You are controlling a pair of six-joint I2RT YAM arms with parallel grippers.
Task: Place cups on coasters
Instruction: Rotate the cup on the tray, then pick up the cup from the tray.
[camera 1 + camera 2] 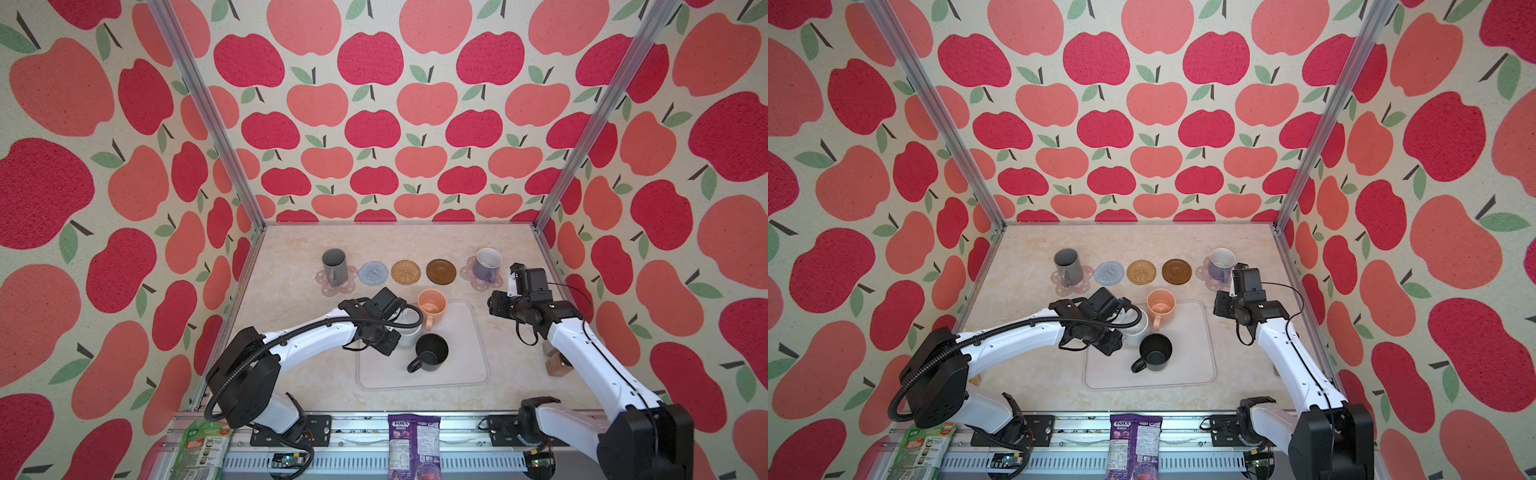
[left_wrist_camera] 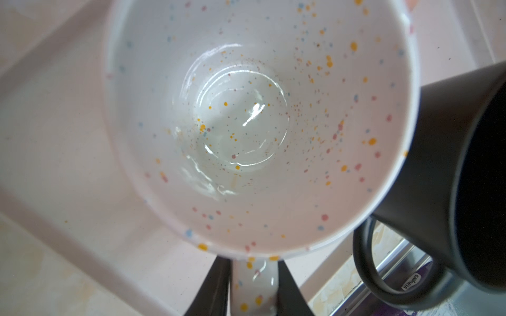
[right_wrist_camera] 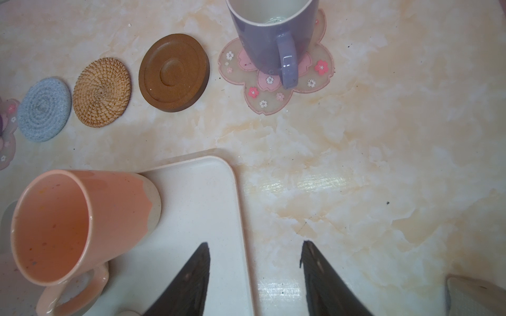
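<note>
Left arm stretched low to tray (image 1: pixel 457 365); left pincer (image 2: pixel 253 261) clenched on handle of white mug (image 2: pixel 246 109), standing on tray, black mug (image 2: pixel 438 136) just beside; right arm bent, right pincer (image 3: pixel 255 243) released, above tray's edge; open counter (image 3: pixel 356 164) between it and lavender mug (image 3: pixel 262 41).

Pale tray (image 1: pixel 457 365) on marbled tabletop (image 1: pixel 374 241), apple-print walls (image 1: pixel 374 124), green packet (image 1: pixel 201 449), purple packet (image 1: pixel 413 444)

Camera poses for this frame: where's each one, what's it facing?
Both top views: high behind the robot, looking down on the table; left arm and right arm show.
Left wrist: over the white mug; jaws grip its handle.
Right wrist: by the tray, facing the coasters; jaws open.
Shared: orange mug, right wrist and both top views.
</note>
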